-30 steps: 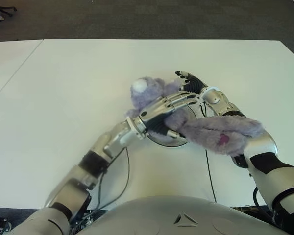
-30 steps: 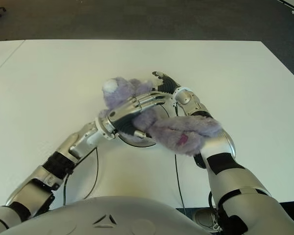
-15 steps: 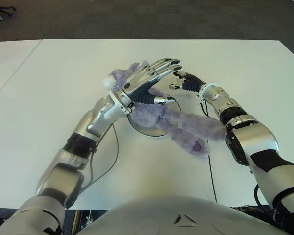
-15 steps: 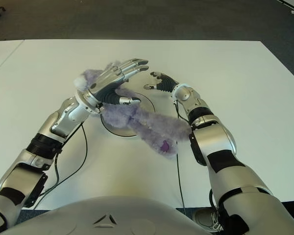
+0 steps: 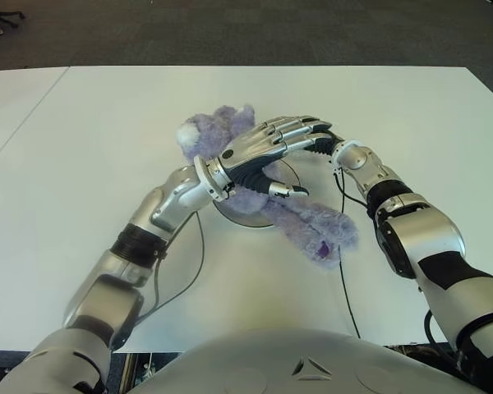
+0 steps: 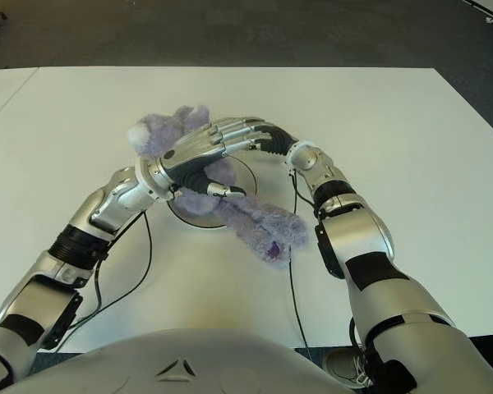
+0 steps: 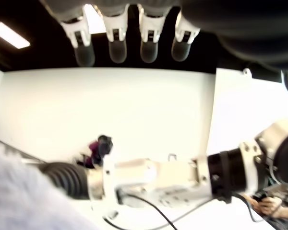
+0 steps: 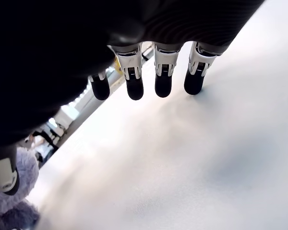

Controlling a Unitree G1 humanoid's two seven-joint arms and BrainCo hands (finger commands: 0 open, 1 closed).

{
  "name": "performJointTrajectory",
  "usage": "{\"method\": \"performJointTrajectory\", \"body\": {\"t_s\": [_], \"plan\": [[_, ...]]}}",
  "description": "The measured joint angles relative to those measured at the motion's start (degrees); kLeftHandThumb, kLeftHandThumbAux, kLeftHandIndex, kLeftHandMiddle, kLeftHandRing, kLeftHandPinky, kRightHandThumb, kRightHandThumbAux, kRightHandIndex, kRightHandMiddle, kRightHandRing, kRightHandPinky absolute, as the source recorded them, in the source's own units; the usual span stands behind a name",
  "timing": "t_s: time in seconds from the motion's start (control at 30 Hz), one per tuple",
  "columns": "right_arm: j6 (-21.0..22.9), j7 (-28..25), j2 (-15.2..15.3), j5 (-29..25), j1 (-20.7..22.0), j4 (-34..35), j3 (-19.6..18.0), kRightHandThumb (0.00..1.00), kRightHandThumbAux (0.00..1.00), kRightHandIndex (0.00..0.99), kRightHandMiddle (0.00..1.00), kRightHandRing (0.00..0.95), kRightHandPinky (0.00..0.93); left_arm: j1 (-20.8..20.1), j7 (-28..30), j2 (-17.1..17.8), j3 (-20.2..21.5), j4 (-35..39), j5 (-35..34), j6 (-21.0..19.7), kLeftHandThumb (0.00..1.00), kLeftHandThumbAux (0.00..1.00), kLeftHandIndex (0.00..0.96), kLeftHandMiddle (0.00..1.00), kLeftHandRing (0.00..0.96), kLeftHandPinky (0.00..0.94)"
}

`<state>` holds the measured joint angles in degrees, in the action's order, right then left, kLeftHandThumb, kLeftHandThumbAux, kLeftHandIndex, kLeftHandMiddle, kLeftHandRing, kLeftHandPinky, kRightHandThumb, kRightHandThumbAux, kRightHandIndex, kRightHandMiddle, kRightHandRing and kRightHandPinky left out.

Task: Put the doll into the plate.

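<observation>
- Doll (image 5: 300, 220), a fuzzy lavender plush, lies across the plate (image 5: 289, 169): its head end (image 5: 214, 131) shows beyond our left hand, and its other end trails off the near right rim onto the white table (image 5: 90, 131).
- Our left hand (image 5: 259, 152) hovers over the doll and plate with its four fingers (image 7: 115, 36) stretched out and the thumb apart; the left wrist view shows nothing between them, so we judge it has let go.
- Our right hand (image 6: 271, 141) shows just beyond the plate's far right edge, partly behind the left hand's fingers. Its wrist view shows straight fingers (image 8: 161, 76) above bare table, gripping nothing.
- We judge the placing step nearly done, since the doll rests on the plate but only in part.
- Next, we think either hand should nudge or lift the overhanging end inward so the whole doll sits within the rim, then both arms should draw back without snagging the fur.
- A black cable (image 5: 343, 279) runs along the table beside the right forearm.
</observation>
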<state>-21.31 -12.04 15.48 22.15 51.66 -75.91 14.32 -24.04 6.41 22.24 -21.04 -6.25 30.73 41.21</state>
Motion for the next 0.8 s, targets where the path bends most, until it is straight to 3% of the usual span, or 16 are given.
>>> {"method": "performJointTrajectory", "body": {"t_s": [0.23,0.53,0.7,0.8], "plan": [[-0.3,0.9,-0.1,0.0,-0.3,0.0,0.0,0.186,0.482,0.000,0.005,0.000,0.000,0.0,4.5,0.5,0.0,0.6,-4.1,0.0,0.235,0.112,0.000,0.000,0.000,0.000],[-0.5,1.3,-0.2,0.1,-0.4,0.0,0.3,0.155,0.462,0.000,0.000,0.000,0.000,-0.1,9.1,0.9,0.3,1.7,-7.9,-1.6,0.177,0.144,0.000,0.000,0.000,0.000],[-0.4,1.3,-0.2,0.3,-0.3,0.0,0.5,0.149,0.452,0.000,0.000,0.000,0.000,-0.4,10.6,1.0,2.4,1.2,-11.9,-2.7,0.169,0.153,0.000,0.000,0.000,0.000],[-0.1,1.3,-0.2,0.7,-0.1,0.0,0.9,0.145,0.447,0.000,0.000,0.000,0.000,-2.6,12.3,2.2,4.6,-1.9,-15.7,-2.7,0.172,0.168,0.000,0.000,0.000,0.000]]}}
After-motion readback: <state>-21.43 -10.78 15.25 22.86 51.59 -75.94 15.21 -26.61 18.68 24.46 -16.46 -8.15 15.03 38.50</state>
